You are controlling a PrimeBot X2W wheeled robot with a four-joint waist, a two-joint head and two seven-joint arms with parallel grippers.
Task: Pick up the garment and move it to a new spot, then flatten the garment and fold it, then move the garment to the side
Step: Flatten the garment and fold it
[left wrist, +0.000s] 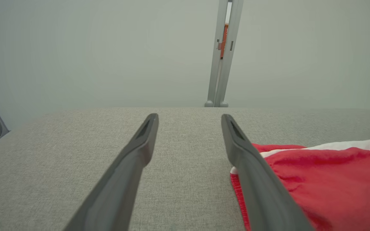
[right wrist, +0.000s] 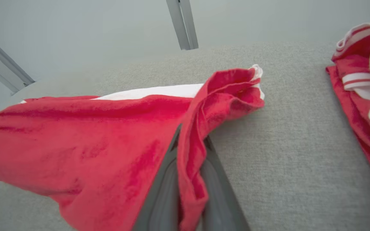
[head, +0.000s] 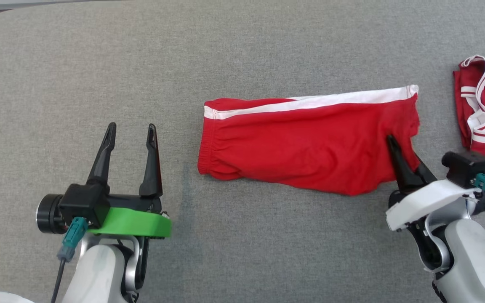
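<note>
The garment (head: 301,139), red shorts with a white side stripe, lies spread on the grey table (head: 99,63), waistband to the left. My right gripper (head: 400,148) is shut on a raised fold at its right edge. In the right wrist view that fold of the garment (right wrist: 92,138) is pinched between the right gripper (right wrist: 193,138) fingers and bunches up beyond them. My left gripper (head: 131,126) stands open to the left of the waistband, apart from the cloth. In the left wrist view the left gripper (left wrist: 189,117) holds nothing, with the garment (left wrist: 326,179) just right of its right finger.
A second red garment with white stripes (head: 484,105) lies crumpled at the table's right edge, also seen in the right wrist view (right wrist: 361,80). A grey metal post (left wrist: 220,64) stands behind the table's far edge. Bare grey table stretches to the left and far side.
</note>
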